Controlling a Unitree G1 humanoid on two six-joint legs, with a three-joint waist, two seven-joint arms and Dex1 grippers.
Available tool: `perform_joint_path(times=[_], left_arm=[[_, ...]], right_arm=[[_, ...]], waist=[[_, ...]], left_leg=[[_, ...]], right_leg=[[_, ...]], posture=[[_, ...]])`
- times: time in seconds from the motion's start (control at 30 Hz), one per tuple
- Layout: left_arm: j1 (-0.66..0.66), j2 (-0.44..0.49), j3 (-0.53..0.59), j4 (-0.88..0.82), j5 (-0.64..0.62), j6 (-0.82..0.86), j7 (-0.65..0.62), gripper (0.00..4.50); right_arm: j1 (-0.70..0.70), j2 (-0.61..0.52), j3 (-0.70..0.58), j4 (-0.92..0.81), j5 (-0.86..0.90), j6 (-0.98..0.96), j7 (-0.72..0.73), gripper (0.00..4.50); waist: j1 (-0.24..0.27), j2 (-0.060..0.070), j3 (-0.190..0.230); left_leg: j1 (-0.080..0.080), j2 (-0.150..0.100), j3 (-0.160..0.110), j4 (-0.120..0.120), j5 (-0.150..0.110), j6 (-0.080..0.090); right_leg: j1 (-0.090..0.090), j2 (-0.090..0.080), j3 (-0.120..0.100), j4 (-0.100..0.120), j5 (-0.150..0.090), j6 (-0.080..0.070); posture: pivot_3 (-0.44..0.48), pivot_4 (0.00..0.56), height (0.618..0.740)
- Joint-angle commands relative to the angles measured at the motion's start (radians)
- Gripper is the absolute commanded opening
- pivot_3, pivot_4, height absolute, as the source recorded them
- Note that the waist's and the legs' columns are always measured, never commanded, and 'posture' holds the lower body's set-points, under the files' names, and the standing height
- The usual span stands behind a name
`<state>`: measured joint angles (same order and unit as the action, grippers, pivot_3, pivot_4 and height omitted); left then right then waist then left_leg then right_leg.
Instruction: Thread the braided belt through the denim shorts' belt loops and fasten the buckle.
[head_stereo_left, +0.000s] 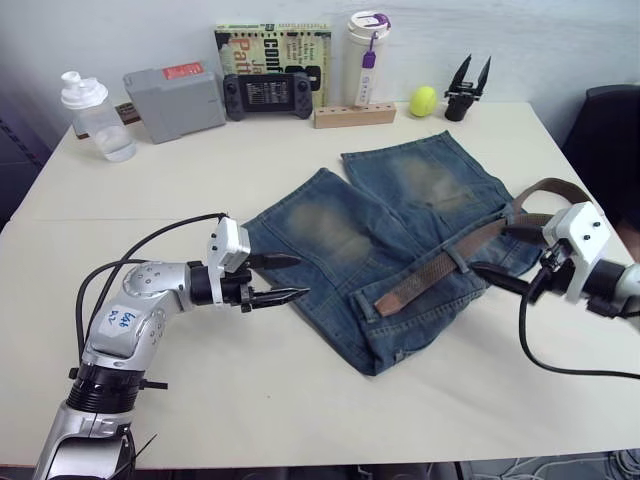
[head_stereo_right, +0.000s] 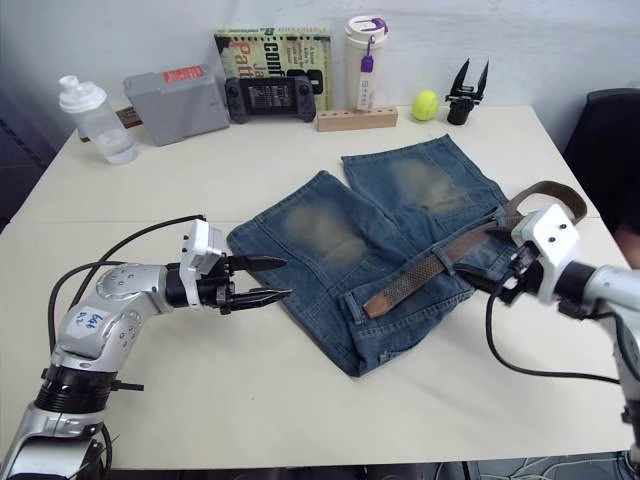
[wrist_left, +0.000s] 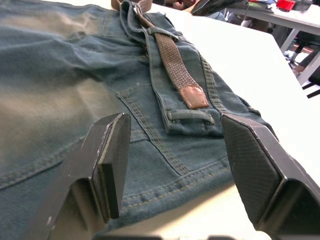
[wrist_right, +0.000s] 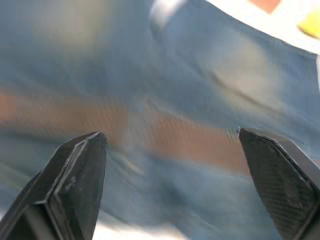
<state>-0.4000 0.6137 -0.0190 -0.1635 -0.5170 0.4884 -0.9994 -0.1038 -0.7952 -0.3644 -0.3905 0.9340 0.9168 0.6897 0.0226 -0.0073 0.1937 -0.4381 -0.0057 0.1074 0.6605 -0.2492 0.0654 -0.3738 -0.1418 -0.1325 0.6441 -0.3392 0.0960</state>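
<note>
Denim shorts (head_stereo_left: 400, 240) lie flat mid-tabletop (head_stereo_left: 300, 390). Braided belt (head_stereo_left: 440, 268) runs along the shorts' waistband, under one belt loop (wrist_left: 161, 31), tan tip (wrist_left: 194, 96) lying just short of another loop; the belt's far end curls off the shorts' edge. Left tool (head_stereo_left: 285, 278) part open, holding nothing, over the shorts' hem. Right tool (head_stereo_left: 500, 255) wide open, empty, at the waistband beside the belt.

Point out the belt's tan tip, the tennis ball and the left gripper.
Belt tip (wrist_left: 194, 96), left wrist view, on the tan leather end.
Tennis ball (head_stereo_left: 423, 100), left eye view, its middle.
Left gripper (head_stereo_left: 295, 278), left eye view, midway between its open fingertips.
</note>
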Motion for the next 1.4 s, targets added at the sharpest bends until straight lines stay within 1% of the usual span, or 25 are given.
perform_joint_path(times=[0.03,0.1,0.13,0.2,0.33,0.53,0.73,0.83,0.87,0.93,1.03,1.07,1.13,1.17,1.3,1.4], left_arm=[[-0.001,0.006,0.007,-0.054,-0.005,0.009,0.011,3.17],[0.004,0.006,0.01,-0.063,0.0,-0.004,0.009,3.17],[0.007,0.005,0.01,-0.066,0.004,-0.013,0.006,3.17],[0.013,0.01,0.006,-0.066,0.028,-0.04,0.004,3.17],[0.02,0.009,0.011,-0.068,0.031,-0.047,0.004,3.17],[0.037,0.017,0.011,-0.08,0.036,-0.053,0.001,3.17],[0.057,0.021,0.018,-0.095,0.021,-0.045,0.001,3.17],[0.066,0.025,0.024,-0.099,0.017,-0.041,0.001,3.17],[0.067,0.026,0.026,-0.1,0.016,-0.041,0.001,3.17],[0.068,0.027,0.029,-0.101,0.011,-0.038,0.0,3.17],[0.066,0.029,0.033,-0.1,0.008,-0.034,-0.002,3.17],[0.066,0.029,0.033,-0.099,0.007,-0.033,-0.003,3.17],[0.063,0.031,0.036,-0.093,0.007,-0.034,-0.005,3.17],[0.06,0.031,0.037,-0.089,0.007,-0.033,-0.006,3.17],[0.05,0.027,0.033,-0.082,0.008,-0.032,-0.005,3.17],[0.047,0.024,0.029,-0.085,0.008,-0.03,-0.004,3.17]], right_arm=[[0.018,0.082,-0.076,-0.036,0.299,0.159,-0.218,4.46],[0.037,0.141,-0.088,0.027,0.486,0.182,-0.372,4.46],[0.043,0.158,-0.09,0.054,0.553,0.183,-0.435,4.46],[0.05,0.17,-0.087,0.094,0.592,0.185,-0.51,4.46],[0.038,0.178,-0.089,0.17,0.752,0.143,-0.651,4.46],[0.011,0.188,-0.039,0.206,0.809,0.106,-0.745,4.46],[-0.044,0.257,0.025,0.194,0.853,0.056,-0.799,4.46],[-0.041,0.27,0.043,0.187,0.857,0.044,-0.809,4.46],[-0.036,0.269,0.048,0.188,0.852,0.045,-0.807,3.96],[-0.024,0.273,0.05,0.194,0.842,0.039,-0.804,3.33],[-0.013,0.275,0.044,0.197,0.834,0.023,-0.803,1.87],[-0.012,0.275,0.043,0.197,0.833,0.019,-0.804,1.51],[-0.014,0.281,0.028,0.199,0.83,-0.004,-0.802,0.4],[-0.019,0.286,0.022,0.201,0.818,-0.02,-0.802,0.05],[-0.049,0.335,0.041,0.155,0.664,-0.111,-0.737,0.05],[-0.044,0.39,0.074,0.117,0.583,-0.149,-0.733,0.05]], waist=[[0.003,0.0,0.0],[0.003,0.0,0.0],[0.002,0.0,0.0],[0.0,0.0,0.0],[0.0,0.0,0.0],[0.0,0.0,0.0],[-0.002,0.001,0.0],[-0.001,0.001,0.0],[0.001,0.001,0.0],[0.001,0.001,0.0],[-0.001,0.001,0.0],[-0.001,0.001,0.0],[-0.002,0.001,0.001],[-0.002,0.001,0.001],[-0.002,0.001,0.001],[-0.002,0.001,0.001]], left_leg=[[0.0,0.0,0.0,0.0,-0.002,-0.003],[0.0,0.0,0.0,0.0,-0.003,-0.003],[0.0,-0.001,0.001,0.0,-0.003,-0.003],[0.0,-0.001,0.001,0.0,-0.002,-0.001],[0.0,-0.001,0.003,0.0,-0.001,0.001],[0.0,-0.001,0.003,-0.001,-0.001,0.001],[0.0,0.0,0.003,-0.001,-0.001,0.002],[0.0,0.0,0.004,-0.002,-0.001,0.002],[0.0,0.0,0.004,-0.002,-0.001,0.002],[0.0,0.0,0.004,-0.002,-0.001,0.002],[0.0,0.0,0.004,-0.002,-0.001,0.002],[0.0,0.0,0.004,-0.002,-0.001,0.002],[0.0,0.0,0.004,-0.003,-0.001,0.002],[0.0,0.0,0.004,-0.003,-0.001,0.002],[0.0,0.0,0.004,-0.003,-0.001,0.002],[0.0,0.0,0.005,-0.005,-0.001,0.001]], right_leg=[[0.0,0.0,0.0,0.0,0.0,0.0],[0.0,0.0,0.0,0.0,0.0,0.0],[0.0,0.0,0.0,0.0,0.0,0.0],[-0.001,0.0,0.0,0.0,0.0,0.0],[-0.001,0.001,0.001,0.0,0.0,0.0],[-0.002,0.001,0.002,0.001,0.0,0.0],[-0.002,0.001,0.002,0.001,0.0,0.0],[-0.003,0.001,0.002,0.001,0.0,0.0],[-0.003,0.001,0.002,0.001,0.0,0.0],[-0.002,0.001,0.002,0.0,0.0,0.0],[-0.003,0.001,0.002,0.0,0.0,0.0],[-0.003,0.001,0.002,0.0,0.0,0.0],[-0.003,0.001,0.003,0.0,0.0,0.0],[-0.003,0.001,0.003,0.0,0.0,0.0],[-0.003,0.001,0.003,0.0,0.0,0.0],[-0.003,0.001,0.003,0.0,0.0,0.0]], posture=[[0.0,0.15,0.696],[0.0,0.15,0.696],[0.0,0.15,0.696],[0.0,0.15,0.696],[0.0,0.15,0.696],[0.0,0.15,0.696],[0.0,0.15,0.696],[0.0,0.15,0.696],[0.0,0.15,0.696],[0.0,0.15,0.696],[0.0,0.15,0.696],[0.0,0.15,0.696],[0.0,0.15,0.696],[0.0,0.15,0.696],[0.0,0.15,0.696],[0.0,0.15,0.696]])
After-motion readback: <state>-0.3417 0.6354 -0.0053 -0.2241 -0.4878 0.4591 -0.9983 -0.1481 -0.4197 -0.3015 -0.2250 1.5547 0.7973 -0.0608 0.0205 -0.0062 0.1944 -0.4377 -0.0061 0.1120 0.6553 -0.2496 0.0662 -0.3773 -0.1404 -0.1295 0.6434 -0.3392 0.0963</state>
